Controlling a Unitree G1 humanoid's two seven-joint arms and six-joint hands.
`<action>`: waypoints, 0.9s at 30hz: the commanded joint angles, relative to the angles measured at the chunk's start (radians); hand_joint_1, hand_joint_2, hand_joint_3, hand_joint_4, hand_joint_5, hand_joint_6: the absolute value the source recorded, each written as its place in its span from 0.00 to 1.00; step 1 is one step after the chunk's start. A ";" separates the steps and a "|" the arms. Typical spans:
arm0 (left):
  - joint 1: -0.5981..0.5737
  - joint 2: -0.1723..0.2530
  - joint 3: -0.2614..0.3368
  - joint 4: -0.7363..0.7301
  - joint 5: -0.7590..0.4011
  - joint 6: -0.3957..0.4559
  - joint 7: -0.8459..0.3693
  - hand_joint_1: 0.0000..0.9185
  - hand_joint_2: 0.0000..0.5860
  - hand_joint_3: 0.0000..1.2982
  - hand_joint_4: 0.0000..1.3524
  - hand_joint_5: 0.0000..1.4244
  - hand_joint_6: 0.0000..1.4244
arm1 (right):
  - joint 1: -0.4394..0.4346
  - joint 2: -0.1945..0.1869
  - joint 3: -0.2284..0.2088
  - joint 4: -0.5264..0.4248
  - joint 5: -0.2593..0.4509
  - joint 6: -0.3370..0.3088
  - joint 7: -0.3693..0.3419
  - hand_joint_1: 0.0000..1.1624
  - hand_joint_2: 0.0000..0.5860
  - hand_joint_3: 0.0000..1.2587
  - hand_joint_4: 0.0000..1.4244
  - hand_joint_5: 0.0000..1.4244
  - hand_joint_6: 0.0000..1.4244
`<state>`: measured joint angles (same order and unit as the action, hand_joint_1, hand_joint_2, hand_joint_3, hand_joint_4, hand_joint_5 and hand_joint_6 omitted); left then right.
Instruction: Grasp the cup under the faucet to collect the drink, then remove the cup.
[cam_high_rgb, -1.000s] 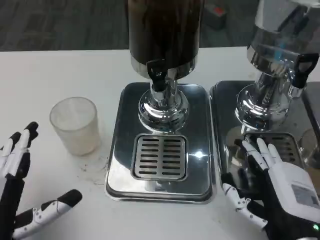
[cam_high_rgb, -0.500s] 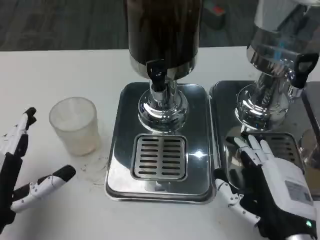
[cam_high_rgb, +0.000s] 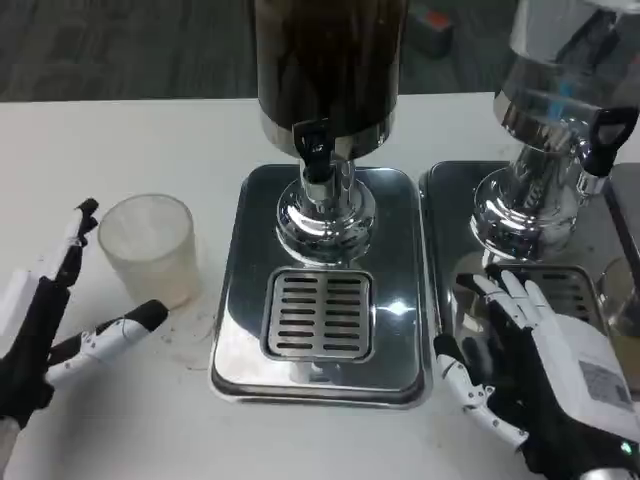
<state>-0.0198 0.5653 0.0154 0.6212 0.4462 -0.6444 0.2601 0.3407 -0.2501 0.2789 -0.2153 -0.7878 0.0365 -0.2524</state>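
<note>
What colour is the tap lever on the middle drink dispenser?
Black; the tap lever shows best in the head view, against the dispenser's shiny chrome base.

Bright, even light from overhead falls on the white table (cam_high_rgb: 120, 130), which looks near washed out. Hard glare spots sit on the chrome tray (cam_high_rgb: 395, 312) and the dispenser base (cam_high_rgb: 325, 215). Shadows are soft and short. The picture is slightly grainy, and the dark floor (cam_high_rgb: 120, 45) behind is blurred.
</note>
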 joint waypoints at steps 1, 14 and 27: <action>-0.050 0.010 -0.024 0.050 -0.004 -0.006 -0.028 0.01 0.00 0.00 0.00 0.07 0.08 | 0.002 -0.010 -0.011 0.000 0.015 -0.023 -0.002 0.21 0.72 0.14 0.05 0.03 0.14; -0.165 0.025 -0.049 0.205 -0.020 0.005 -0.082 0.01 0.00 0.00 0.00 0.09 0.08 | 0.028 0.002 -0.012 -0.012 0.020 -0.028 -0.017 0.21 0.72 0.16 0.06 0.05 0.15; -0.271 0.032 -0.085 0.316 0.002 0.043 -0.070 0.03 0.00 0.00 0.05 0.13 0.09 | 0.035 0.008 -0.016 -0.014 0.028 -0.029 -0.023 0.21 0.72 0.17 0.07 0.06 0.16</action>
<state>-0.2594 0.5808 -0.0540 0.9133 0.4384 -0.6188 0.1871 0.3720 -0.2439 0.2731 -0.2207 -0.7630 0.0198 -0.2635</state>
